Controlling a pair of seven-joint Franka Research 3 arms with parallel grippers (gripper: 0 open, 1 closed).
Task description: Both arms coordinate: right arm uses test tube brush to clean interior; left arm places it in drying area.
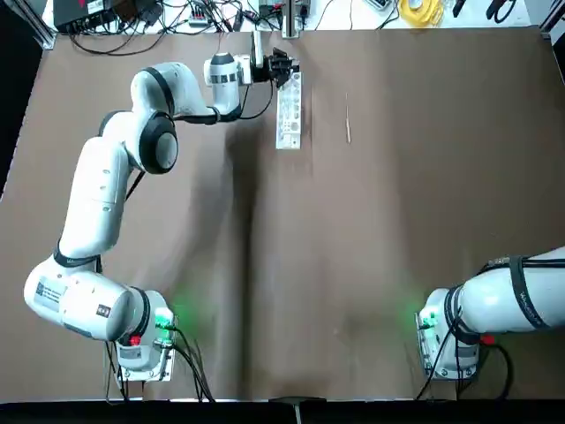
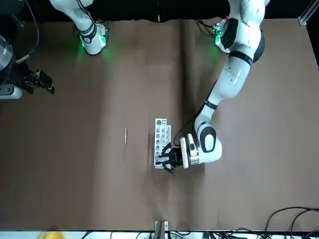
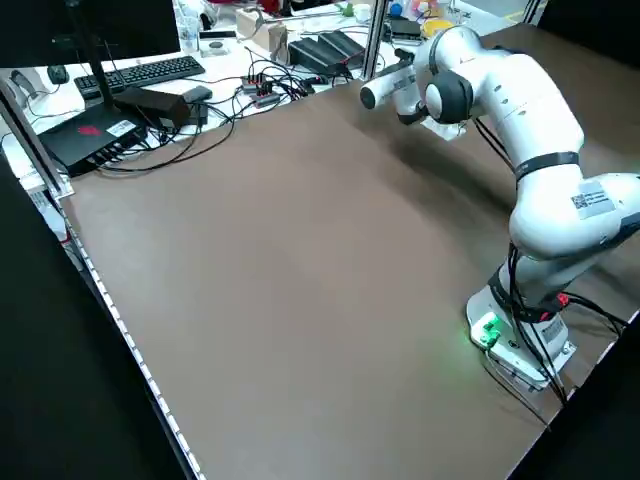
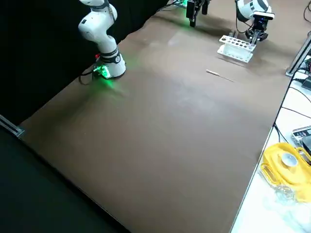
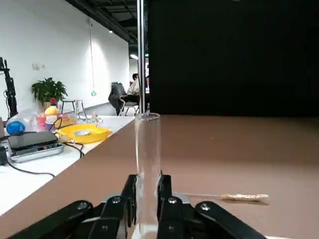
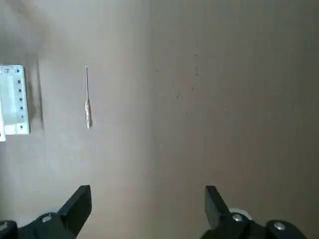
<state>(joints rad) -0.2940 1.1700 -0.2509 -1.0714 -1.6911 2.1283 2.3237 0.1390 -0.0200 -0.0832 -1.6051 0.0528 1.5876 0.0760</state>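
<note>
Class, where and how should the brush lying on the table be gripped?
Probably best by the thicker bristled end of the brush, the right gripper coming from above, fingers across its length: it lies flat, and its other end is wire-thin.

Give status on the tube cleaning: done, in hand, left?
Done: nothing visibly. In hand: left gripper shut on an upright glass test tube at the white rack. Left: brush lies on the table, right gripper open and empty; brushing, then placing.
</note>
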